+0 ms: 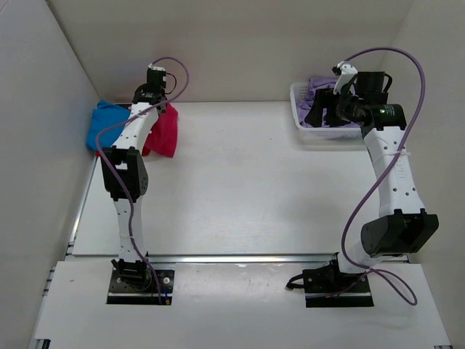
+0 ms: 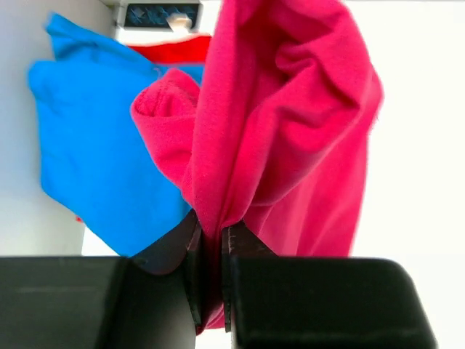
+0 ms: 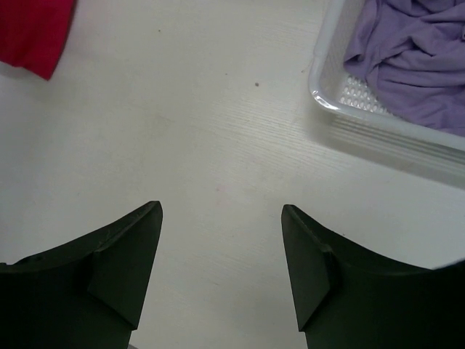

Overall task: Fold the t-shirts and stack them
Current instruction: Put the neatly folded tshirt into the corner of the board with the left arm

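Pinching a fold of the crimson-pink t-shirt (image 2: 290,131) between the left fingers (image 2: 247,249), closed almost fully, with only the thickness of the cloth parting them. Gripping near one edge of the garment, with the rest bunched in soft lengthwise creases beyond the fingertips. Working at the far left corner of the desk (image 1: 232,182), close to the side wall, with the left arm stretched forward from its base at the near edge. Pressing against the bright blue t-shirt (image 2: 94,145) on the wall side, folded into a compact bundle, blue and pink touching along one crumpled border. Peeking out past the two at the far edge, a strip of the red t-shirt (image 2: 171,49), mostly covered by the blue one; hard to say how it lies.

Holding the right fingers (image 3: 123,262) wide apart, gripping nothing and touching nothing. Hovering above bare desk just beside the left wall of the white basket (image 3: 378,127), itself seated at the far right corner. Heaped inside that basket, the lavender t-shirt (image 3: 414,51), crumpled in loose folds and lying below the rim on the near side. Showing at the upper left of the right wrist view, a corner of deep red cloth (image 3: 29,29) flat on the desk, well apart from the basket. Cannot tell from that view alone which of the shirts it belongs to.
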Motion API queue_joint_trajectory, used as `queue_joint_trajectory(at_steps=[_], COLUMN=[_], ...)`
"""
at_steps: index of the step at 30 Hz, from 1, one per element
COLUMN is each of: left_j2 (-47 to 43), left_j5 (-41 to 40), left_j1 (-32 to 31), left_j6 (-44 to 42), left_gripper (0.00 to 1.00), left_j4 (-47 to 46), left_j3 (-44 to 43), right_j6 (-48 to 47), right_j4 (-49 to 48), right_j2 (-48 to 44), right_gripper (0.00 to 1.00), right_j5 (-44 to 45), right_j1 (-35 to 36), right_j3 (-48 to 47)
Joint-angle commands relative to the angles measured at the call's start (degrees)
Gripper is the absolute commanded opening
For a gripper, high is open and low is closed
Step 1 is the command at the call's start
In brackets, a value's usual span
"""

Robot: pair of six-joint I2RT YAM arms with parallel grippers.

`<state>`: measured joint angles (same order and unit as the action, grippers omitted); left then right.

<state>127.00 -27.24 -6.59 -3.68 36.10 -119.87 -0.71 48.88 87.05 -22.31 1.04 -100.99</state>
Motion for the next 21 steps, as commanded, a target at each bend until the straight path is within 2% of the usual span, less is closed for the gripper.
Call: queue_joint_trajectory(at_steps=[1, 6, 21], left_j2=[-0.2, 2.1, 2.6], left_j5=[-2.5, -1.2, 1.2], left_j1=[3.3, 6.6, 17.3], left_j6=[-1.9, -1.9, -1.7], left_gripper=[0.0, 0.0, 0.0], left_j4=[-0.3, 0.6, -4.4], left_j3=[-6.1, -12.0, -12.4], right_j6=[-1.4, -1.4, -0.6], right_j4=[-2.9, -3.0, -0.5], right_j2=[-0.4, 0.4, 7.0], right_gripper=[0.64, 0.65, 0.63], right_j5=[-1.3, -1.3, -0.6], right_j1=[0.1, 0.5, 5.6], right_j3=[0.5, 2.4, -1.6])
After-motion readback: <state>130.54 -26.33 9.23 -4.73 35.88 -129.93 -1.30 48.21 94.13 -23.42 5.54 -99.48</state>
